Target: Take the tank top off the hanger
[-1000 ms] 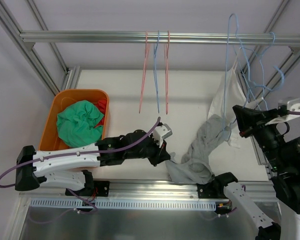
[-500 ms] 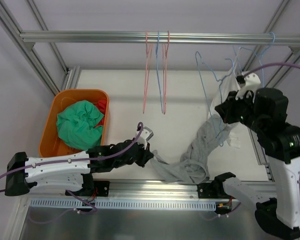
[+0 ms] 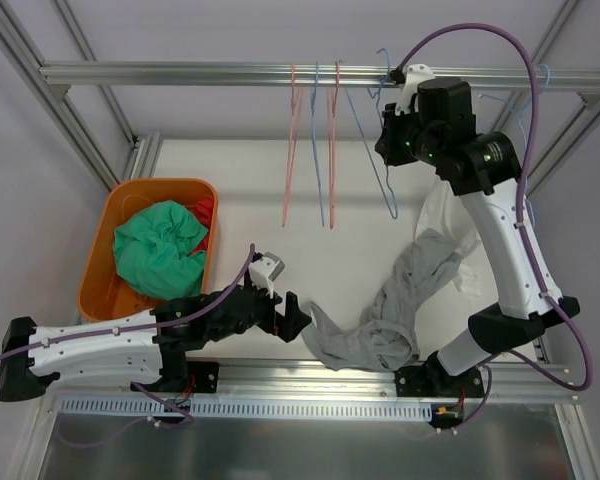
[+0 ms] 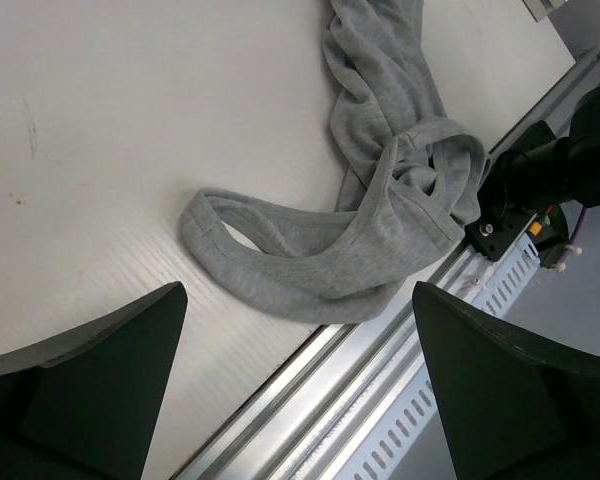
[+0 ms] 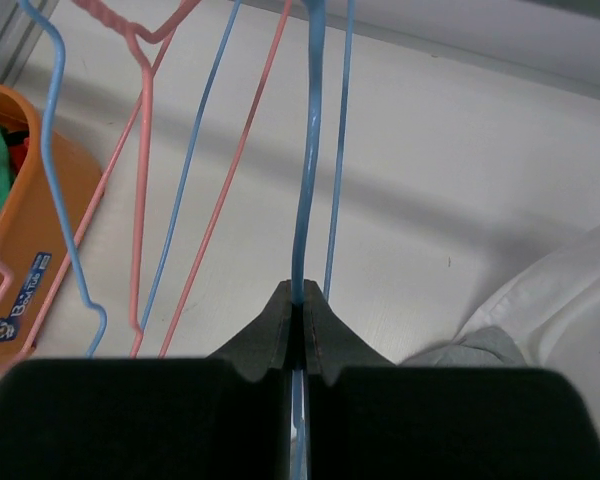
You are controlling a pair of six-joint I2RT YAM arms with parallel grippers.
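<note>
The grey tank top [image 3: 380, 320] lies crumpled on the table near the front edge, off any hanger; in the left wrist view the tank top [image 4: 380, 220] is a twisted heap with one strap loop spread flat. My left gripper [image 3: 292, 318] sits just left of it, open, its fingers [image 4: 100, 380] wide apart with nothing between them. High up by the rail, my right gripper [image 3: 388, 140] is shut on the thin blue hanger [image 3: 375, 170]. In the right wrist view the blue hanger wire [image 5: 310, 150] runs straight into the shut right gripper [image 5: 302, 295].
An orange bin [image 3: 100, 260] holding green cloth [image 3: 160, 250] stands at the left. Pink and blue hangers [image 3: 310, 150] hang from the top rail [image 3: 180, 72]. A white garment [image 3: 450, 215] lies behind the tank top. An aluminium rail [image 4: 380, 380] borders the table front.
My left gripper opened, let go of the tank top and drew back left. My right arm carried the blue hanger back and left to the rail, clear of the tank top.
</note>
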